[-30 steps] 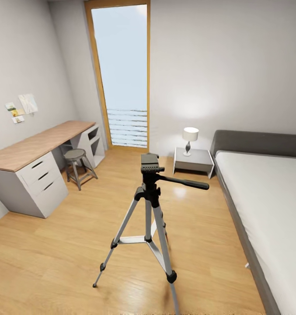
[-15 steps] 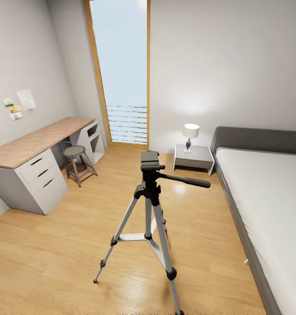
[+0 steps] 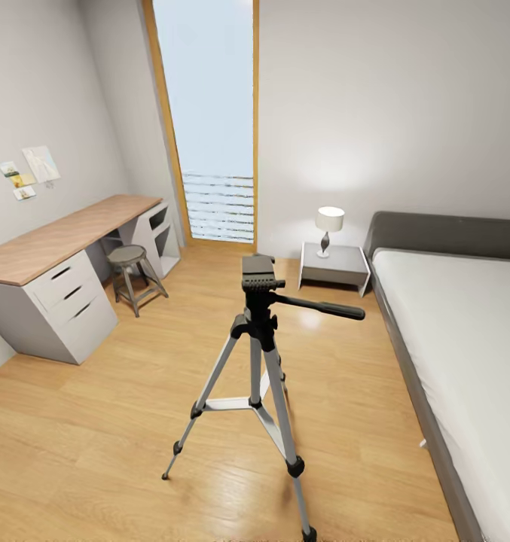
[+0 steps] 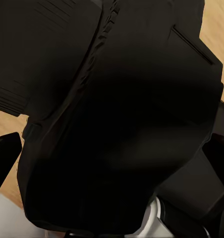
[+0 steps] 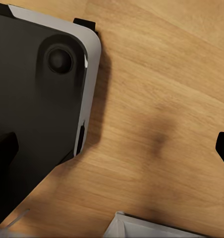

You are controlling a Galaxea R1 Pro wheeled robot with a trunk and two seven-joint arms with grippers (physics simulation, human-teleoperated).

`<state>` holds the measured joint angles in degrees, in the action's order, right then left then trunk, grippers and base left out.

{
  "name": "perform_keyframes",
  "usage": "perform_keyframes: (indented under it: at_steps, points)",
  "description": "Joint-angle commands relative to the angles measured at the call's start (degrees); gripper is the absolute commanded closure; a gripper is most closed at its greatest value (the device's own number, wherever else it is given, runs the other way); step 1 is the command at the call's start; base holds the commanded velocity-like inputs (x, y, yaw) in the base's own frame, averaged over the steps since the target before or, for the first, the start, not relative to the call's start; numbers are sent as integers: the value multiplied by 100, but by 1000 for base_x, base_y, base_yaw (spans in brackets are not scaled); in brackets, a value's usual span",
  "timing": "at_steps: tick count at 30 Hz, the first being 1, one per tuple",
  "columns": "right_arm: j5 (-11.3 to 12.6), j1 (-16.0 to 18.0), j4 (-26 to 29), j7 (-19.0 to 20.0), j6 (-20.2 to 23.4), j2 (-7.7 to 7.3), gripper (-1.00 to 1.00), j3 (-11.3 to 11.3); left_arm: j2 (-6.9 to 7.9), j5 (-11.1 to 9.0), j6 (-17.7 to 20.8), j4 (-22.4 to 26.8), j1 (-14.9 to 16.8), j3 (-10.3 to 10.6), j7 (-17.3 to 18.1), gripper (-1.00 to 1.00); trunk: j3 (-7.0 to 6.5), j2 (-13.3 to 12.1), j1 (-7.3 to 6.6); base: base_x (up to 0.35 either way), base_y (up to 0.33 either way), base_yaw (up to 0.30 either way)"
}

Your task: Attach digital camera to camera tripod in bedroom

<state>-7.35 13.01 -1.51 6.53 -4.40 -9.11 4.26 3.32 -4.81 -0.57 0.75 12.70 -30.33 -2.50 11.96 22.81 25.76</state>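
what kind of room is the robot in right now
Most likely a bedroom that doubles as a study. A grey bed runs along the right wall with a nightstand and lit lamp beside its head, and a wood-topped desk stands opposite. A camera tripod stands mid-floor.

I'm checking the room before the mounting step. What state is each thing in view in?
camera tripod: standing upright on the floor, legs spread, nothing on its head, pan handle pointing toward the bed.
lamp: lit, upright on the nightstand.
stool: upright beside the desk.
desk drawers: all closed.
bed: made, nothing on it.
right pincer: open, over bare wood floor.
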Motion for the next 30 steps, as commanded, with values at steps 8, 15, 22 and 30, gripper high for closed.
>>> perform_keyframes:
  at_steps: [8, 15, 22, 30]
  points:
    - [-17, 8, -16, 2, -34, -3, -100, 39, 69, -39, 56, -14, 5, 63, 789, 100, 86, 11, 3, 0, 0, 0]
    - [-13, 8, -16, -1, -34, -1, -100, 39, 198, -52, 81, -39, 5, 70, 1544, 100, 151, 11, 3, 0, 0, 0]
    - [-12, 8, -16, -2, -34, 4, -100, 39, 233, -60, 83, -42, 5, 71, 1681, 100, 217, 11, 3, 0, 0, 0]
    - [-12, 8, -16, -2, -34, 5, -100, 39, 239, -64, 76, -44, 5, 71, 1705, 100, 292, 11, 3, 0, 0, 0]
